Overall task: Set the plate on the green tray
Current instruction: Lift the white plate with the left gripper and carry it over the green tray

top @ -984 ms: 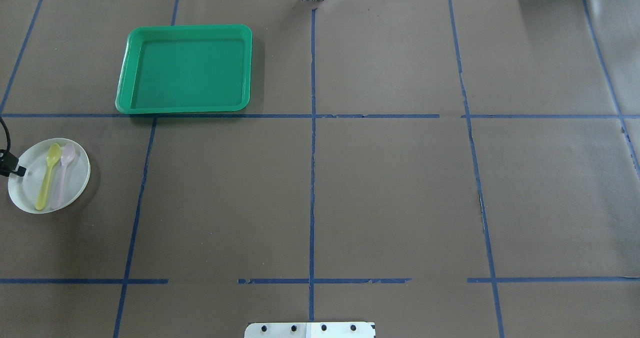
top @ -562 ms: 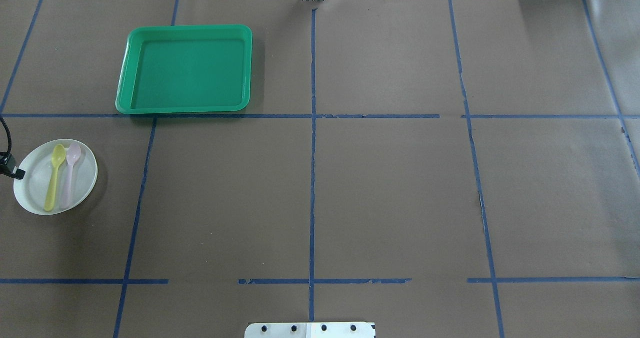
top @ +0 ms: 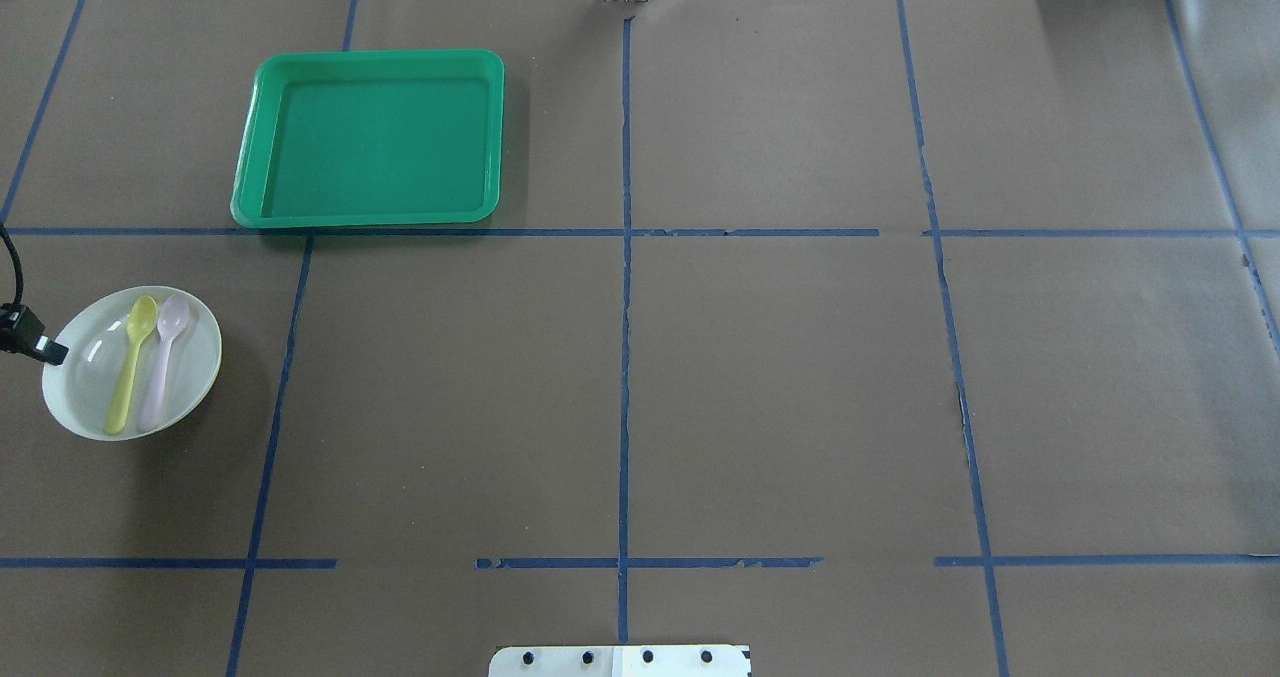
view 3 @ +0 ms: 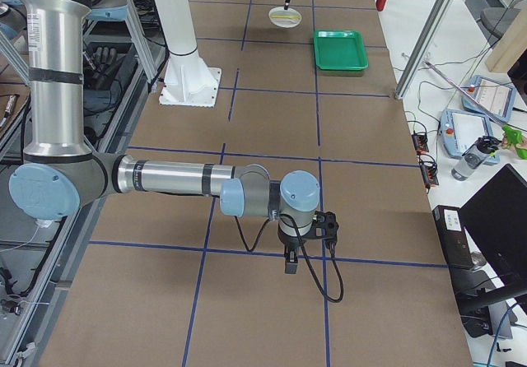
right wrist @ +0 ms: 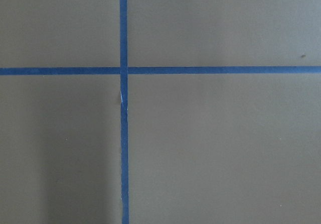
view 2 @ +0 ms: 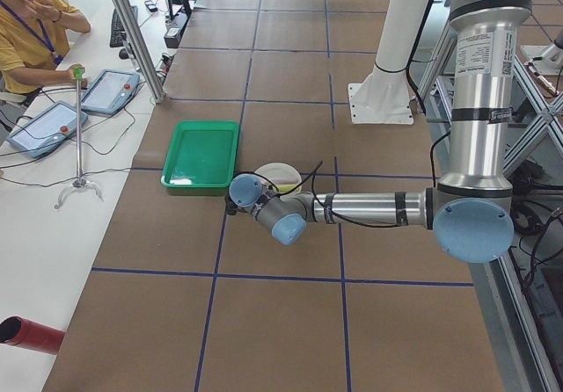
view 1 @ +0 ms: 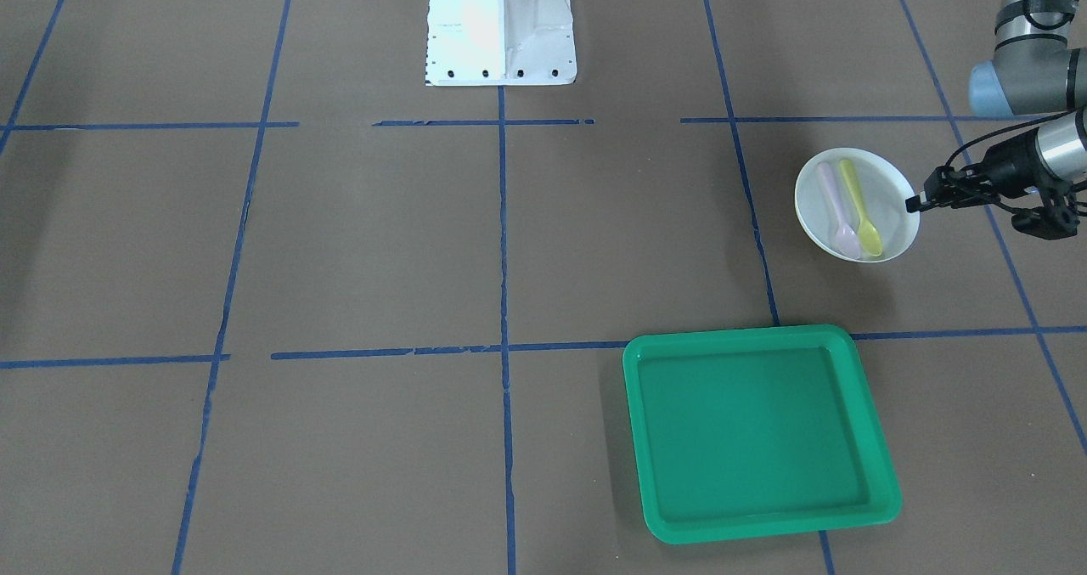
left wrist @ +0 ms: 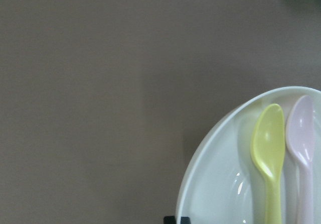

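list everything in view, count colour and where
small round white plastic plate: one, white, table's left edge
large rectangular green plastic tray: one, green, far left of table, nothing in it
yellow plastic spoon: one, yellow, lying in the plate
pink plastic spoon: one, pale pink, in the plate beside the yellow one
brown table cover: one, brown, blue tape grid
seated person: one, yellow shirt, beyond the table's far side
left gripper: one, black, shut on the plate's rim
right gripper: one, black, over the table's right end, wide open

Lab: taped-grid table (top: 780,397) w/ operator (view 2: 26,36) (teach pendants (view 2: 112,90)).
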### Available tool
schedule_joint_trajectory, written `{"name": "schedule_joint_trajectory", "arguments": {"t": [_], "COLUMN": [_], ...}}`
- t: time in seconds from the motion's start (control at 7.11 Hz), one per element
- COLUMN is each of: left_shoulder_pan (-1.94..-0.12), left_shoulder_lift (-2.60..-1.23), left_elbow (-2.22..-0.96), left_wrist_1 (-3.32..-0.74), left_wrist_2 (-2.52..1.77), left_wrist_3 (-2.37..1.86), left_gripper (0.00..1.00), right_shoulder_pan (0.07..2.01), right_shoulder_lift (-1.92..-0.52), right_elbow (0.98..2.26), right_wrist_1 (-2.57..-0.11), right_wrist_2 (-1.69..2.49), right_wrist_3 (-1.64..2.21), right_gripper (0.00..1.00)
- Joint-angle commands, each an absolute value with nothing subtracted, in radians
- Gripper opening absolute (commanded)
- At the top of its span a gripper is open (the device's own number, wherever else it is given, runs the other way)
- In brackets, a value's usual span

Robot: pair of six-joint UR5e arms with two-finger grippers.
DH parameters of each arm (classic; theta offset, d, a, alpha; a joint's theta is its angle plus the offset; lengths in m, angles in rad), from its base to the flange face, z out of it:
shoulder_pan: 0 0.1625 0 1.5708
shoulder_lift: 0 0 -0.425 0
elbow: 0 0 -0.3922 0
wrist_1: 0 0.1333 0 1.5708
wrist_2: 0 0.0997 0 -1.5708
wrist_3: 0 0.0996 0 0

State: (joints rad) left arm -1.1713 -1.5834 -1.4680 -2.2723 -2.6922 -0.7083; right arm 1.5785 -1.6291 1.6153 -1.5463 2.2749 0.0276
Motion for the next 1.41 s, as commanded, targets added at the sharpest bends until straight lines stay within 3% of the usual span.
{"name": "schedule_joint_trajectory", "arguments": {"t": [0.0,0.28,0.7,1.12,1.27], "left_shoulder_pan": [-1.181,-1.174,-1.122,-1.066,-1.066], "left_shoulder_lift": [-1.781,-2.041,-2.251,-2.273,-2.275], "left_elbow": [-1.427,-1.248,-0.923,-0.868,-0.868], "left_wrist_1": [-2.2,-2.114,-2.242,-2.313,-2.312], "left_wrist_2": [-2.697,-2.609,-2.444,-2.43,-2.428], "left_wrist_3": [-0.858,-0.859,-0.851,-0.885,-0.896], "left_gripper": [0.0,0.0,0.0,0.0,0.57], "right_shoulder_pan": [1.578,1.578,1.578,1.578,1.578], "right_shoulder_lift": [-1.629,-1.629,-1.629,-1.629,-1.629], "right_elbow": [1.615,1.615,1.615,1.615,1.615], "right_wrist_1": [-1.546,-1.548,-1.546,-1.546,-1.546], "right_wrist_2": [2.276,2.276,2.275,2.276,2.276], "right_wrist_3": [0.028,0.028,0.028,0.028,0.028], "right_gripper": [1.0,1.0,1.0,1.0,1.0]}}
